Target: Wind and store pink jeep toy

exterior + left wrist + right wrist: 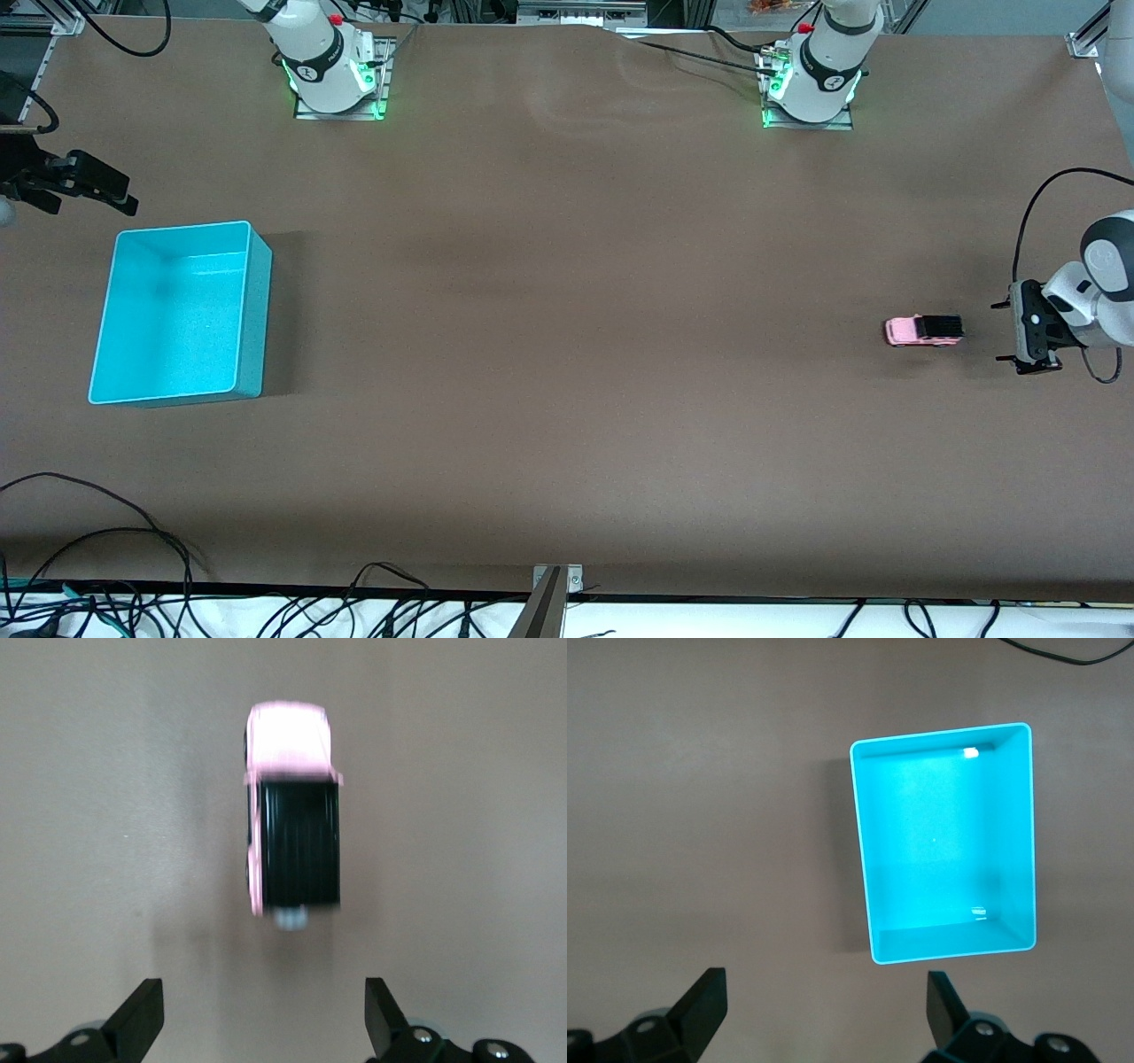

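Beside pink jeep toy (923, 330), left fingers (142, 1017) wide, empty

You are looking at a matt brown counter (567, 372) with a smooth, cloth-like cover. The turquoise bin (252, 301) is showing glossy plastic, glinting inside. The pink jeep toy (921, 331) is looking like smooth plastic, its black roof ribbed.

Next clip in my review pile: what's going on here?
Nothing is held. The pink jeep toy sits on the table toward the left arm's end, with the open left gripper low beside it. The turquoise bin stands empty at the right arm's end; the open right gripper waits nearby.
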Controlling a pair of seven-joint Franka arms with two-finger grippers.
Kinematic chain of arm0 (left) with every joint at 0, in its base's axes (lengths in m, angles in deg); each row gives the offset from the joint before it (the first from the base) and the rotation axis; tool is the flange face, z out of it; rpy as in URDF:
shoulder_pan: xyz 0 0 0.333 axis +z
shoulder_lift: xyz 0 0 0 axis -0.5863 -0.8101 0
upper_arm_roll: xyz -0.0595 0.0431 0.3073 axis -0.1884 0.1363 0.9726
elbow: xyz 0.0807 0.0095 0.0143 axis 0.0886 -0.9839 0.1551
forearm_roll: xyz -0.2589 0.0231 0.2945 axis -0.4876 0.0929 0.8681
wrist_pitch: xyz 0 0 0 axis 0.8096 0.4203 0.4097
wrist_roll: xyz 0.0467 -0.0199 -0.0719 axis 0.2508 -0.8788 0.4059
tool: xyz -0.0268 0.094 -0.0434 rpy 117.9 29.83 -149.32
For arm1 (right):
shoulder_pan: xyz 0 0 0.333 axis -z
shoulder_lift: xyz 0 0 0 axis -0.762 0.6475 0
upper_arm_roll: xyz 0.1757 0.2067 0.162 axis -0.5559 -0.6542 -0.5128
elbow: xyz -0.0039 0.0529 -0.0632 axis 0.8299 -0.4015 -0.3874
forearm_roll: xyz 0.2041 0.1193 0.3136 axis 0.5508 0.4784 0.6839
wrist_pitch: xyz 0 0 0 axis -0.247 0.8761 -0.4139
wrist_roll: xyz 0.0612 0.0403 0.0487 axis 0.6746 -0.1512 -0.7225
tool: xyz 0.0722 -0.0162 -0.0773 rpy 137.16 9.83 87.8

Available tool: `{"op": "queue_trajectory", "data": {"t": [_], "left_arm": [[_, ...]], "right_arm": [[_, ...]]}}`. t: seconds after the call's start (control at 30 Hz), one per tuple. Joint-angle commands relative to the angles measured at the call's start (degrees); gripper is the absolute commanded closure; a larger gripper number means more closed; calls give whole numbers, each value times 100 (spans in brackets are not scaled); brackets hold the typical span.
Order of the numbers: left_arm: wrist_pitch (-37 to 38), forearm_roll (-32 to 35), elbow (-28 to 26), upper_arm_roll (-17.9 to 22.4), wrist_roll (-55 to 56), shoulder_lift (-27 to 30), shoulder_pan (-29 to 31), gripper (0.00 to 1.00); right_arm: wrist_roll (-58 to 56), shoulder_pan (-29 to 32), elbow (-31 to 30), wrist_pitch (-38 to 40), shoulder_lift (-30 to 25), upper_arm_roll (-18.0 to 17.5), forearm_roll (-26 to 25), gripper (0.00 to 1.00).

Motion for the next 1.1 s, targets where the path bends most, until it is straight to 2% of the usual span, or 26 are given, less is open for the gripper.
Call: {"op": "queue_trajectory", "data": {"t": [0.0,0.23,0.37,0.57,0.77,1.07], "left_arm": [[182,55,-58,-22,412,325,-27,0],[208,29,-49,-206,756,528,-1,0],[244,-243,-49,-233,967,748,-36,0],[366,-296,-49,-444,1625,950,-45,0],[709,-287,3,-690,2469,1240,-62,0],[1526,-279,486,-1067,3673,1258,-71,0]], "right_arm": [[9,9,101,112,-5,5,102,0],[9,9,101,112,-5,5,102,0],[9,9,101,112,-5,5,102,0],[9,9,101,112,-5,5,102,0],[0,9,101,120,-5,-3,102,0],[0,9,101,121,-5,5,102,0]]}}
